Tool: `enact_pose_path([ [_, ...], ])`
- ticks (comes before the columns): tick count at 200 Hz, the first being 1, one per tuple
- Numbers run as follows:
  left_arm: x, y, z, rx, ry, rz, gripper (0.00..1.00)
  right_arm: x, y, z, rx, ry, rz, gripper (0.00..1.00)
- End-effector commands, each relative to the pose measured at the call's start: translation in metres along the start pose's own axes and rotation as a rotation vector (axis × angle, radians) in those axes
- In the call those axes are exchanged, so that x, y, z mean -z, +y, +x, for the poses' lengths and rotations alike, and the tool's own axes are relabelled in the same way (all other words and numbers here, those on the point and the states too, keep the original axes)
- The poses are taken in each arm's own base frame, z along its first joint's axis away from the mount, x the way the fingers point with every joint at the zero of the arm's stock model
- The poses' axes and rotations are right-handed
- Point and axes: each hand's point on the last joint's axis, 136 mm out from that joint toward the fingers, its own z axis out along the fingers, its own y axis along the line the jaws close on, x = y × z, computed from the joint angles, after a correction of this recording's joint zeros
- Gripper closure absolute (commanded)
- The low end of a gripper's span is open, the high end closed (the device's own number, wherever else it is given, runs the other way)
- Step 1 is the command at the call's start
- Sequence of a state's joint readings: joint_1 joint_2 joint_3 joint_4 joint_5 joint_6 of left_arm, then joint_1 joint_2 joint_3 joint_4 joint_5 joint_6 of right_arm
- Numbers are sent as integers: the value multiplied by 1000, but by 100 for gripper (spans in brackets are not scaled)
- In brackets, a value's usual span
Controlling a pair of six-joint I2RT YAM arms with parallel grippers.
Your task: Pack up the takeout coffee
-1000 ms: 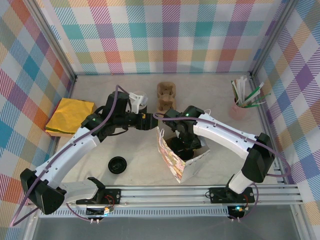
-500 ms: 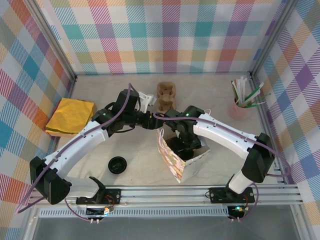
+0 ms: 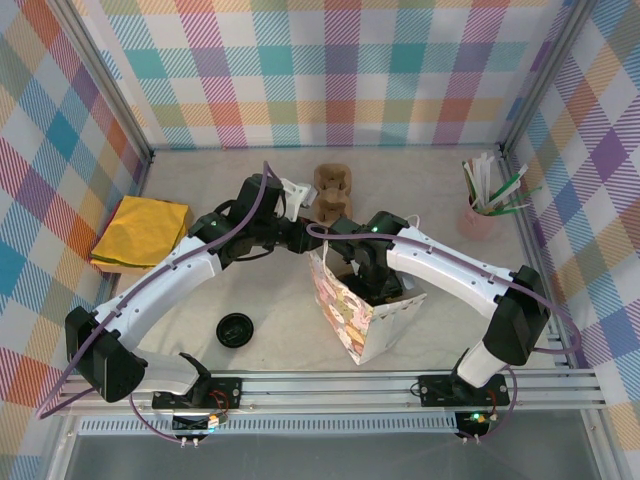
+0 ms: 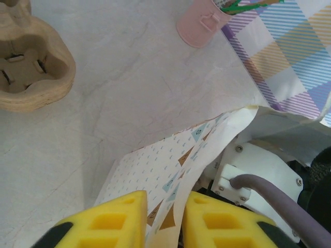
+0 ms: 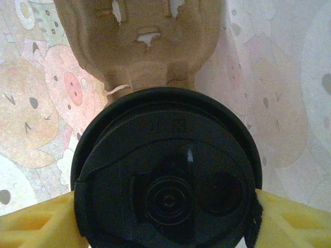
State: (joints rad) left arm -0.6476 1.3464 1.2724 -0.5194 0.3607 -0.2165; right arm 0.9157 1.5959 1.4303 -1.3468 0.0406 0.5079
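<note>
The takeout coffee (image 5: 168, 181) shows from above in the right wrist view as a round black lid. My right gripper (image 5: 165, 227) is shut on it, a yellow finger (image 5: 36, 227) on each side, and holds it down inside the patterned paper bag (image 3: 350, 318). A brown pulp cup carrier (image 5: 139, 46) lies on the bag's floor just beyond the cup. My left gripper (image 4: 166, 204) is closed on the bag's upper rim (image 4: 176, 170), with the paper pinched between its yellow fingers (image 4: 111, 219). From above, the left gripper (image 3: 308, 238) is at the bag's far left corner and the right gripper (image 3: 372, 282) reaches into the bag's mouth.
A second pulp carrier (image 3: 331, 190) sits behind the bag. A loose black lid (image 3: 234, 329) lies at the front left, and a yellow packet (image 3: 140, 232) at the left wall. A pink cup of stirrers (image 3: 480, 215) stands at the right.
My left gripper has moved right to the bag and closed on its rim, and the bag's left wall now stands straighter. The right arm has not moved.
</note>
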Motion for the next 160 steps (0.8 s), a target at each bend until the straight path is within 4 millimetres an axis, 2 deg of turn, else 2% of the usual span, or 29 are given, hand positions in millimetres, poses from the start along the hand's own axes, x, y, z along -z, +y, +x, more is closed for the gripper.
enact_pose_path([
  [1, 8, -5, -15, -39, -52, -22, 85, 7, 3, -6, 15, -20, -13, 30],
  [75, 11, 10, -26, -69, -86, -120, 84, 17, 14, -35, 54, -73, -17, 30],
  [160, 18, 32, -42, -56, -135, -170, 80, 16, 16, -52, 59, -100, -31, 30],
])
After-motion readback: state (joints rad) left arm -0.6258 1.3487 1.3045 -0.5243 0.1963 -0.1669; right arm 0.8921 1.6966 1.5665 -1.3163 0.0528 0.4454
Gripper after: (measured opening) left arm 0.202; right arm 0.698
